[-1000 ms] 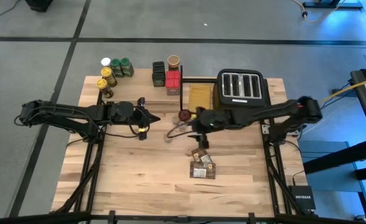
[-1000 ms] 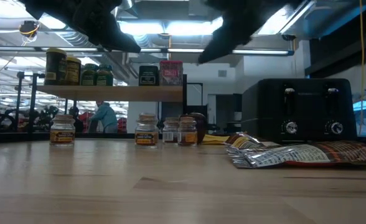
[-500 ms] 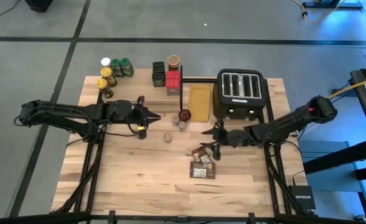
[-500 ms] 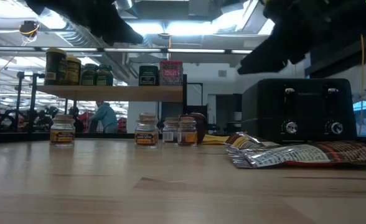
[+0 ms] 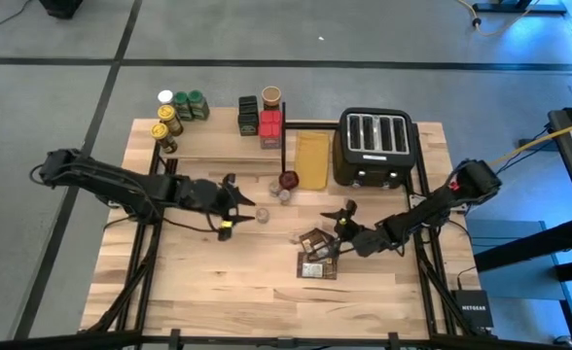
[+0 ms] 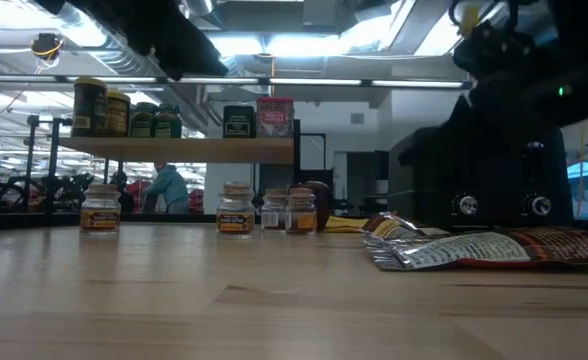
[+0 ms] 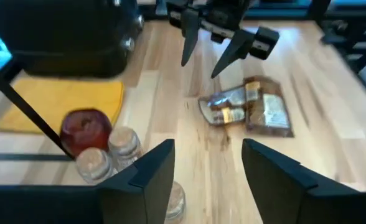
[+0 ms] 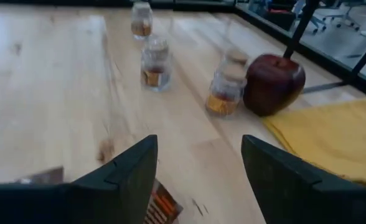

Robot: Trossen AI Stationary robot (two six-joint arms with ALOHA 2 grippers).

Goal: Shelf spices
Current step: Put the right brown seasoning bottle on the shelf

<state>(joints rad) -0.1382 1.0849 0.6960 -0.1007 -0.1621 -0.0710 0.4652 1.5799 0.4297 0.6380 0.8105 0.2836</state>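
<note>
Several spices stand on the shelf (image 5: 213,138) at the far left: green-lidded jars (image 5: 191,104) and dark and red boxes (image 5: 259,122). Small glass jars stand on the table, one (image 5: 262,214) below my left gripper (image 5: 244,192), two (image 5: 282,192) beside a dark red apple-like ball (image 5: 288,180). Flat brown packets (image 5: 316,256) lie mid-table. My left gripper (image 7: 205,149) hangs open above the table, with the lone jar (image 7: 177,200) under it and clear of its fingers. My right gripper (image 5: 341,220) stands open just right of the packets (image 8: 163,203), touching nothing.
A black toaster (image 5: 375,146) stands at the far right, a yellow mat (image 5: 312,160) to its left just right of the shelf's end. The shelf's thin black legs (image 7: 27,112) stand near the apple-like ball. Bare wood lies toward the near edge (image 5: 218,282).
My right gripper has swung from beside the apple-like ball toward the table's right and near edges, sinking low and turning, and now stands by the packets. My left gripper has moved a little toward the near edge and has opened. The jars and packets have kept still.
</note>
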